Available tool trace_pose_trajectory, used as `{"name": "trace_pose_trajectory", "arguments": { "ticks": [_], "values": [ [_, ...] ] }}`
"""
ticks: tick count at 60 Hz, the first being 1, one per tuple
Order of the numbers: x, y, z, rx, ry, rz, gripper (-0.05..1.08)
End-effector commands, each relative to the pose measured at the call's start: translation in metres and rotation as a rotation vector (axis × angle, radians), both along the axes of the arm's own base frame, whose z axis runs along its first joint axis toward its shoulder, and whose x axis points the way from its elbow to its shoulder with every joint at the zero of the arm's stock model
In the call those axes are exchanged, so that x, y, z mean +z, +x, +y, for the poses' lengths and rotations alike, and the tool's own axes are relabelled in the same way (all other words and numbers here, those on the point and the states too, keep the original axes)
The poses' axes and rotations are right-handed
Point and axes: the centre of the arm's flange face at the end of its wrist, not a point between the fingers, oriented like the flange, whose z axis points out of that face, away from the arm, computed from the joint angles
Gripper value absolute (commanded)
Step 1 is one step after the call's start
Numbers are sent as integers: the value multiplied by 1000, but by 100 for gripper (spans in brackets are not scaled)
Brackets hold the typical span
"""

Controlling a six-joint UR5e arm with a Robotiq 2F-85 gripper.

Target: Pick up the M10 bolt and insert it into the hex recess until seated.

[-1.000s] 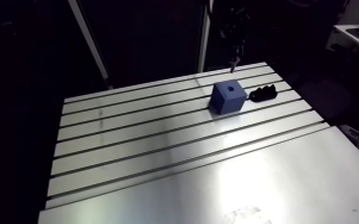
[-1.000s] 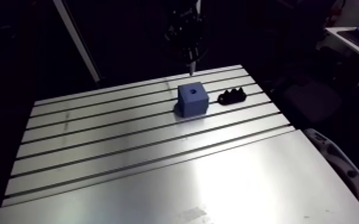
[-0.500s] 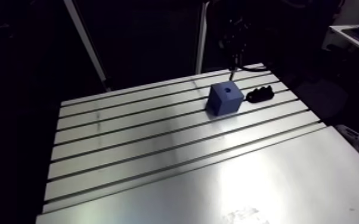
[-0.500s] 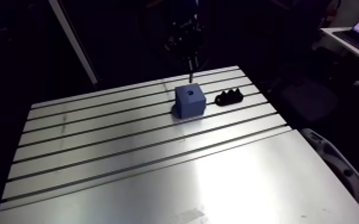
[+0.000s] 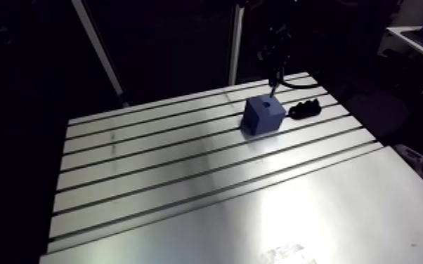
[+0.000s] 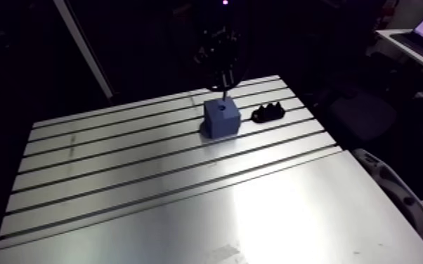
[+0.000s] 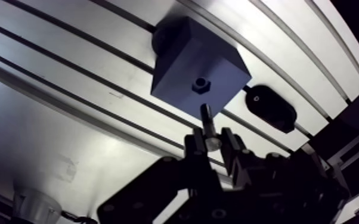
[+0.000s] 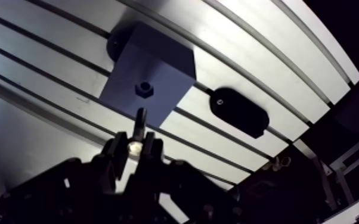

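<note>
Tool point(image 7: 213, 142) around short, slim, apparently dull-grey bolt point(image 7: 206, 115)

Light from above strikes the tabletop point(image 5: 186, 182), spreading broad white glare over its near part in the arm view, darkness all round. The blue block point(image 5: 262, 115) throws a small shadow at its base. In the wrist view the slots point(image 7: 68, 49) bow, and the hand point(image 7: 212, 142) is a dark silhouette, the M10 bolt point(image 7: 206, 116) it grips catching a glint.

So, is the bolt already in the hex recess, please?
Out: the bolt, clamped in the pincer, hangs with its tip short of the empty hex recess.
</note>
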Motion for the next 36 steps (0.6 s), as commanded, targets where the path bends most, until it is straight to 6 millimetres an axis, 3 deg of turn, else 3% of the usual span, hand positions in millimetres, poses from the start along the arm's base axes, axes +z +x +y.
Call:
{"name": "trace_pose_trajectory", "arguments": {
  "ticks": [1, 36],
  "values": [
    [-6, 0, 0, 0, -3, -9, 103],
    [-12, 0, -1, 1, -6, -19, 103]
  ]
}}
